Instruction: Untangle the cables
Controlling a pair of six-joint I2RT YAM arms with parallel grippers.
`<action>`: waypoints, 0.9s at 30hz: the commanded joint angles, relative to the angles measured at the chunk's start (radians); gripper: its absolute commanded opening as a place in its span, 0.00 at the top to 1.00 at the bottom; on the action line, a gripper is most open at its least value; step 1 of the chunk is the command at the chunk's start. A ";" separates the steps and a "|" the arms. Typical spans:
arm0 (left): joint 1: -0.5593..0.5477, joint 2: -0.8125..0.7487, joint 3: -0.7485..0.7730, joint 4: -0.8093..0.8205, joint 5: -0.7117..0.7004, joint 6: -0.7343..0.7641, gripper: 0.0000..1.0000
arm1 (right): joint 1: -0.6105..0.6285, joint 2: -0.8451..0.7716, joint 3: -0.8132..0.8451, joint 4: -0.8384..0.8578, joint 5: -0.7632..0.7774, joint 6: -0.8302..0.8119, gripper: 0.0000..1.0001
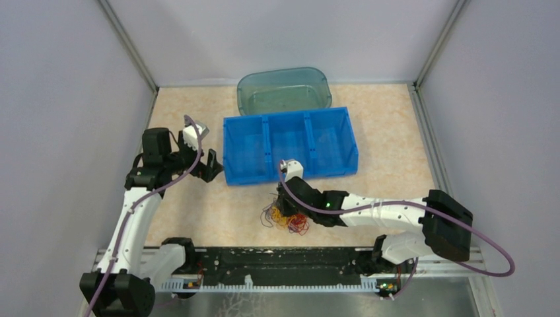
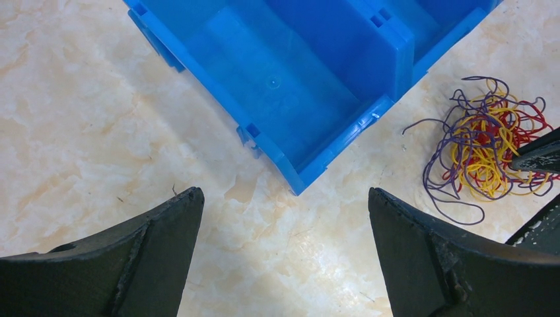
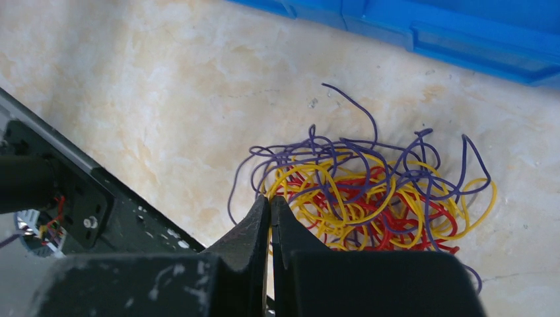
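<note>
The cables (image 1: 290,220) lie as a fist-sized clump of yellow, red and purple strands on the table, just in front of the blue bin. They also show in the left wrist view (image 2: 485,148) and the right wrist view (image 3: 376,198). My right gripper (image 1: 282,209) is low over the clump's far-left part. Its jaws (image 3: 270,198) are pressed together, with a yellow strand running in at the tips. Both of its fingers (image 2: 538,157) show at the clump. My left gripper (image 1: 210,165) hovers open and empty (image 2: 284,193) left of the bin, apart from the cables.
A blue three-compartment bin (image 1: 290,173) stands mid-table; its corner (image 2: 300,181) is just ahead of my left gripper, and its edge (image 3: 462,39) is beyond the clump. A teal tub (image 1: 284,89) stands behind it. The black base rail (image 1: 277,264) runs close in front of the clump.
</note>
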 commanded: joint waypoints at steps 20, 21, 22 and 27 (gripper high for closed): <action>-0.126 -0.182 0.012 -0.130 0.195 0.058 0.00 | 0.012 -0.100 0.222 0.119 0.109 0.102 1.00; -0.168 -0.171 0.014 -0.115 0.166 0.050 0.00 | 0.013 -0.097 0.231 0.109 0.148 0.130 1.00; -0.210 -0.162 0.014 -0.099 0.134 0.039 0.00 | 0.013 -0.095 0.239 0.095 0.181 0.157 1.00; -0.419 -0.121 0.002 0.008 0.000 -0.084 0.00 | 0.020 -0.068 0.303 0.041 0.301 0.256 1.00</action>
